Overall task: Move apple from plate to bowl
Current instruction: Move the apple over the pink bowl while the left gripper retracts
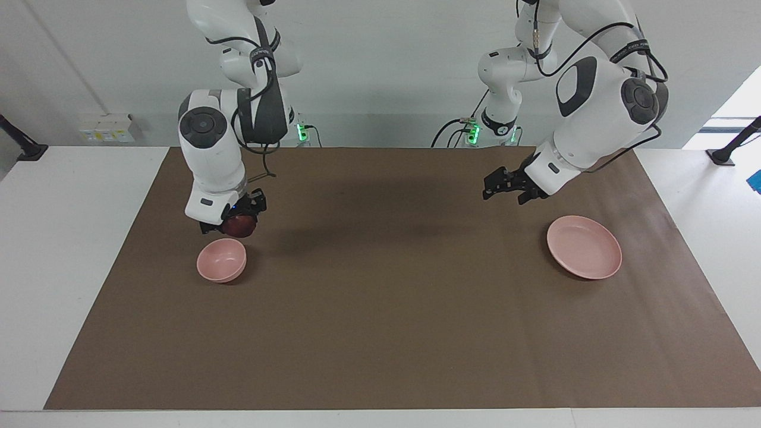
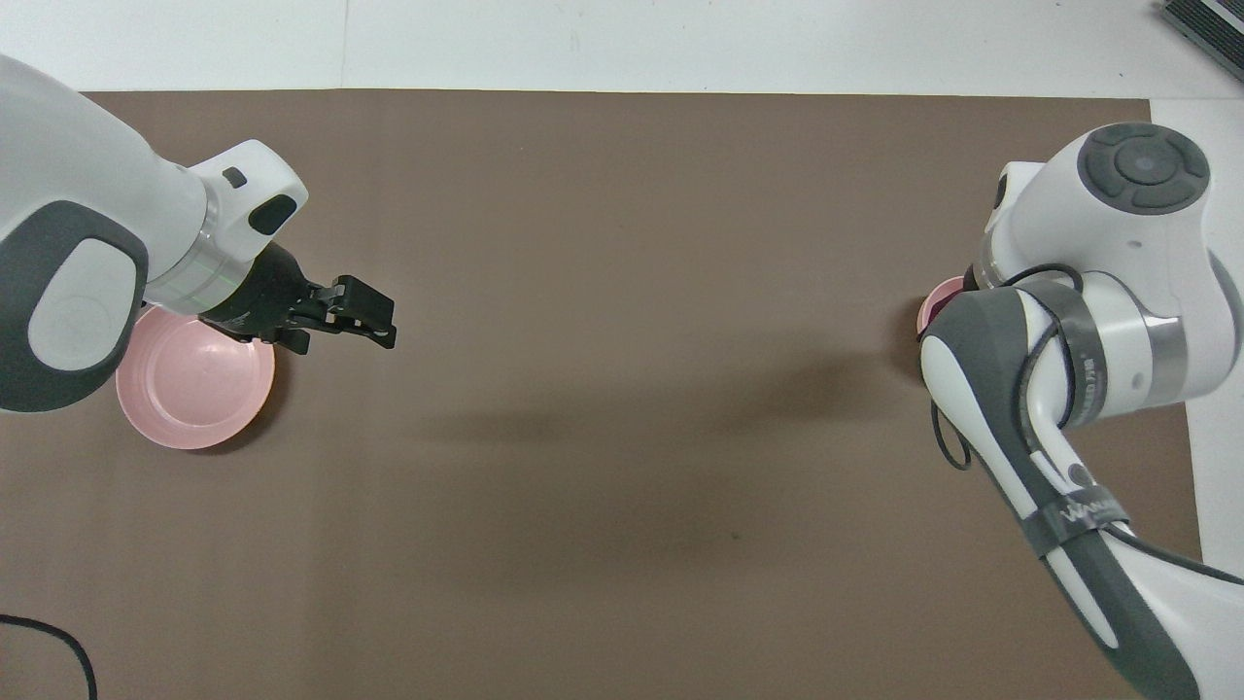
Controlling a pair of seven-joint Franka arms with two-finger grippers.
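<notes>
Apple (image 1: 239, 226) is gripped by right gripper (image 1: 236, 223) above bowl (image 1: 221, 260), left of frame; release remains; plate (image 1: 584, 255) emptied; left gripper (image 1: 503, 186) open.

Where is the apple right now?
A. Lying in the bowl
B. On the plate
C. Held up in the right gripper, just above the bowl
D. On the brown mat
C: the facing view shows the right gripper shut on the apple in the air just above the bowl, while the plate has nothing on it.
</notes>
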